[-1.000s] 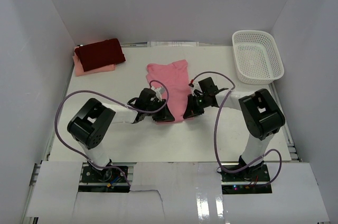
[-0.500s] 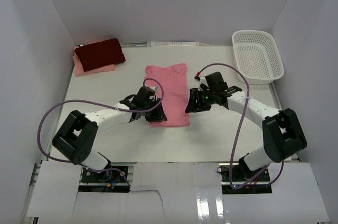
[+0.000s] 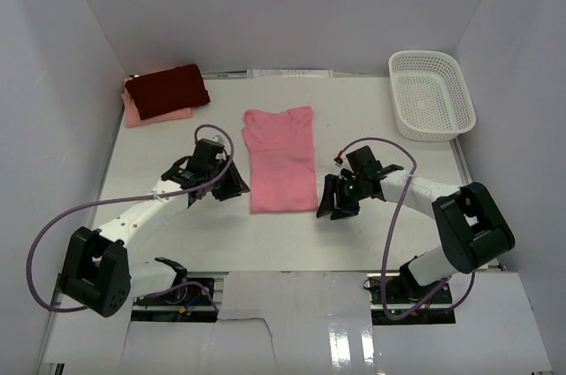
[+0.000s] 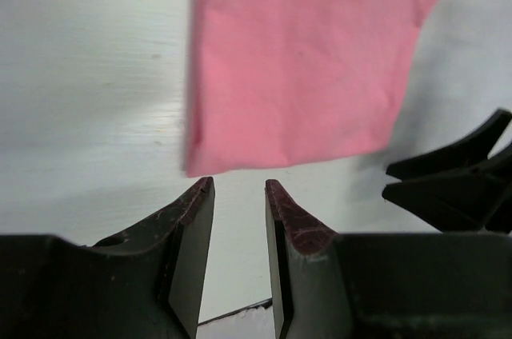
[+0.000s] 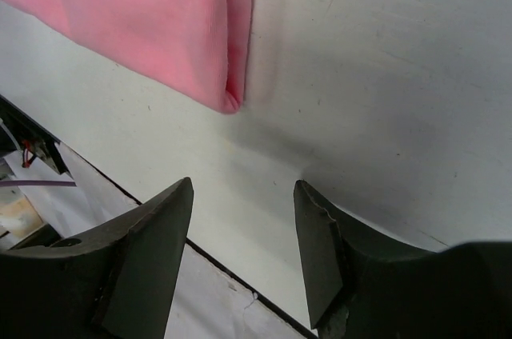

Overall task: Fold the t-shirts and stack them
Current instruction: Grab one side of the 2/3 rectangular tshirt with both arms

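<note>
I note the salmon-pink t-shirt (image 3: 280,161) lying folded lengthwise at centre frame. The left gripper (image 3: 232,184) is just left of it, jaws slightly parted and empty. The right gripper (image 3: 334,207) is at its lower right, jaws spread and empty. The maroon t-shirt (image 3: 168,89) lies atop the peach t-shirt (image 3: 156,115), upper left.

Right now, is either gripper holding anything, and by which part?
Nothing is held. The left gripper and the right gripper are both open and empty, each just clear of a near corner of the salmon-pink t-shirt.

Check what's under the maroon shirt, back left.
A peach shirt; only its left and near edges show beyond the maroon shirt. The rest is covered.
</note>
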Controlling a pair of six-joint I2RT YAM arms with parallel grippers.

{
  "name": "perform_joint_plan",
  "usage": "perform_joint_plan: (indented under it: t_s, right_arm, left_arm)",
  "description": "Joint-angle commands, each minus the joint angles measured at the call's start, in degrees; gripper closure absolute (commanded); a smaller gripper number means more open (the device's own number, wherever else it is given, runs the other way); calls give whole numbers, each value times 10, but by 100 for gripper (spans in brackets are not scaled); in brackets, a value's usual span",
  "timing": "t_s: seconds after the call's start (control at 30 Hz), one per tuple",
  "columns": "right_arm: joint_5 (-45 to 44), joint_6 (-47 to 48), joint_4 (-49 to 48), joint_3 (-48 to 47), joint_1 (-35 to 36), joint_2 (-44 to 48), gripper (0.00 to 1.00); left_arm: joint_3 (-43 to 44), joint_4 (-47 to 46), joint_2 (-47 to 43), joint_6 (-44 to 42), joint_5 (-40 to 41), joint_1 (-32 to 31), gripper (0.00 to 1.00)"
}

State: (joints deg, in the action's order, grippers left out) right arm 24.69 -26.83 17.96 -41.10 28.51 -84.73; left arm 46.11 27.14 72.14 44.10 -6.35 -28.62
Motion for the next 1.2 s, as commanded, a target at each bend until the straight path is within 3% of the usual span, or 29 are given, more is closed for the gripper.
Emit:
perform_joint_plan:
  t_s: [0.0,0.17,0.47,0.57,0.6,0.77,0.93,0.97,1.03,1.17]
  right_arm:
    - [23,-45,-77,8,-1,-2,40]
    - [35,-86,-155,19,-1,-30,39]
    - [41,-129,-241,22,-1,-110,39]
    - [20,-127,-245,20,-1,-121,50]
    - [12,-125,-242,19,-1,-120,63]
    - [13,-121,-237,20,-1,-126,92]
    - [12,-117,-236,18,-1,-125,92]
    - [12,-116,-233,18,-1,-125,92]
    - [12,-111,-228,13,-1,-125,92]
    - [14,-107,-222,8,-1,-123,92]
  left_arm:
    - [-41,24,-53,28,-2,51,57]
    - [-72,22,-82,61,10,65,57]
    - [-107,6,-20,122,-15,68,58]
    - [-124,-16,-17,131,-18,68,58]
    - [-127,-19,-18,132,-19,68,58]
    - [-145,-40,-12,134,-27,68,58]
    - [-157,-78,3,130,-37,67,56]
    - [-160,-80,3,129,-37,67,51]
    - [-167,-81,-7,133,-24,66,23]
    - [-189,-122,-31,132,-28,66,23]
